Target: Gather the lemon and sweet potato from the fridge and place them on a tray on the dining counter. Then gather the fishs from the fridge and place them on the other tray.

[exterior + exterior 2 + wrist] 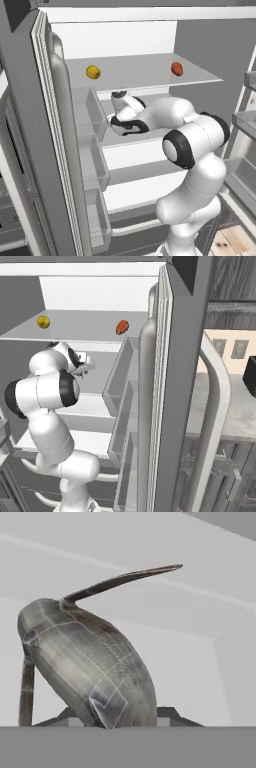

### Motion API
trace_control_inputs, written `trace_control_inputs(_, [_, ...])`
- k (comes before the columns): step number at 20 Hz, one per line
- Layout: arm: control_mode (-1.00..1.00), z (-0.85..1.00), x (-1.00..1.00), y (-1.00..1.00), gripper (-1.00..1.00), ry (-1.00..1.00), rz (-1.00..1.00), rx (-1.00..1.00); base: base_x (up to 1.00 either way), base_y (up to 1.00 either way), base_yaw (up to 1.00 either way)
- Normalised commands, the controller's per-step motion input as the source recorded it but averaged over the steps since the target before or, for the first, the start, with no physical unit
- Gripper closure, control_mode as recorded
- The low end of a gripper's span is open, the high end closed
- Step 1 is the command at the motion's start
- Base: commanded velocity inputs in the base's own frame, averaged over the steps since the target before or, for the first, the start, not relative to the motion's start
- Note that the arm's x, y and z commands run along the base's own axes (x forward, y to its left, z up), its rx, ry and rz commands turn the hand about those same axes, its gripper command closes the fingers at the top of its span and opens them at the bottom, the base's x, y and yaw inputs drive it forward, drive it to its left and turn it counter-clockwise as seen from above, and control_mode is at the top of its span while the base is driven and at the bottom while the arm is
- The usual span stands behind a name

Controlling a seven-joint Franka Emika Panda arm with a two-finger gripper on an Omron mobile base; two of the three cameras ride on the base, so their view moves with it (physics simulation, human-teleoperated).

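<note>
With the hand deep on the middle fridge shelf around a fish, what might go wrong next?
1. The fish sits tilted between the fingertips; its rounded body may slip or twist out.
2. Lemon and sweet potato lie on the shelf above; starting with fish may break the order.
3. Lifting out, the arm could strike that upper shelf.

The fridge (165,381) stands open. On its upper shelf (90,326) lie the lemon (43,321) at the left and the sweet potato (122,327) at the right, well apart. The white arm (47,406) reaches in below this shelf.
</note>
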Motion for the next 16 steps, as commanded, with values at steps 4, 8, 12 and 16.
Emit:
trace_control_inputs(4, [-1.0,-0.81,0.0,0.0,1.0,-0.1,0.04,-0.09,0.0,0.0,0.0])
trace_control_inputs(8, [-1.0,-0.64,-0.14,0.0,1.0,-0.12,0.05,-0.01,0.0,0.0,0.0])
trace_control_inputs(12, [-1.0,-0.3,-0.78,-0.01,1.0,-0.11,0.01,0.0,0.0,0.0,0.0])
trace_control_inputs(16, [-1.0,-0.05,-0.86,-0.04,1.0,-0.12,0.0,0.04,0.0,0.0,0.0])
